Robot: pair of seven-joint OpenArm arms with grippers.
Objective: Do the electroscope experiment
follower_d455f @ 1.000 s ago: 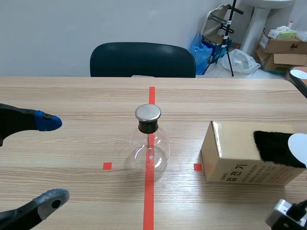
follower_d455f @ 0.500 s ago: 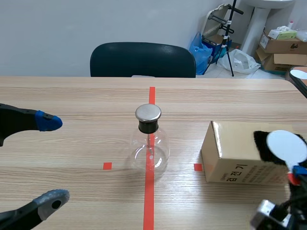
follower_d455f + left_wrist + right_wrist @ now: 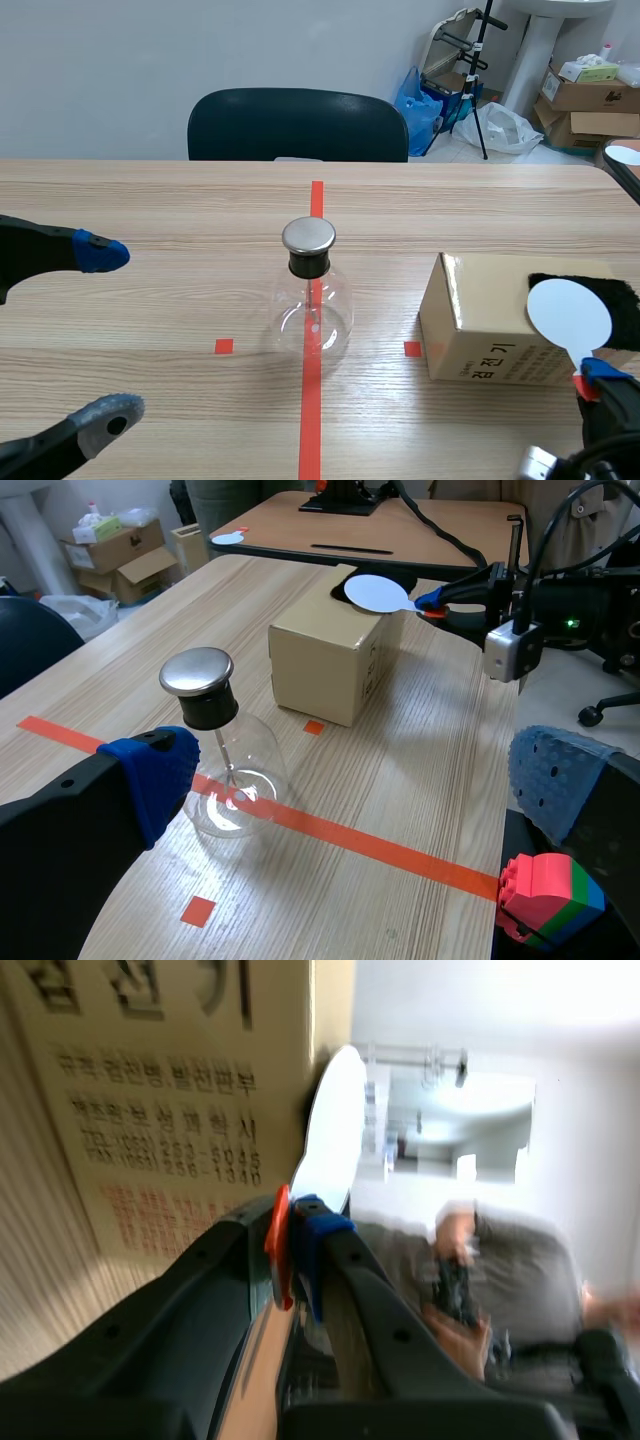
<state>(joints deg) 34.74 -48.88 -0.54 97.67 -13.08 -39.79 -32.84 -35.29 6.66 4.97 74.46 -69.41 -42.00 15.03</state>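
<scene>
The electroscope, a glass flask (image 3: 312, 310) with a metal cap (image 3: 308, 236), stands at the table's middle on the red tape line; in the left wrist view the flask (image 3: 228, 780) is ahead of my left gripper. My left gripper (image 3: 105, 335) (image 3: 355, 770) is open and holds nothing. At the right stands a cardboard box (image 3: 480, 330) (image 3: 330, 665) (image 3: 150, 1070) with black fur (image 3: 600, 295) on top. My right gripper (image 3: 603, 380) (image 3: 438, 598) (image 3: 298, 1235) is shut on the red handle of a white disc paddle (image 3: 568, 312) (image 3: 378, 592) (image 3: 330, 1135), held in front of the box.
A dark chair (image 3: 297, 122) stands behind the table's far edge. Cardboard boxes (image 3: 585, 95) and bags lie on the floor at the back right. A red, green and blue block (image 3: 550, 895) sits beside my left gripper's finger. Another desk (image 3: 380, 525) lies beyond the box.
My right gripper has come in from the right edge with the white disc. The disc moved left, across the black fur and toward the box's front edge. The left arm kept still.
</scene>
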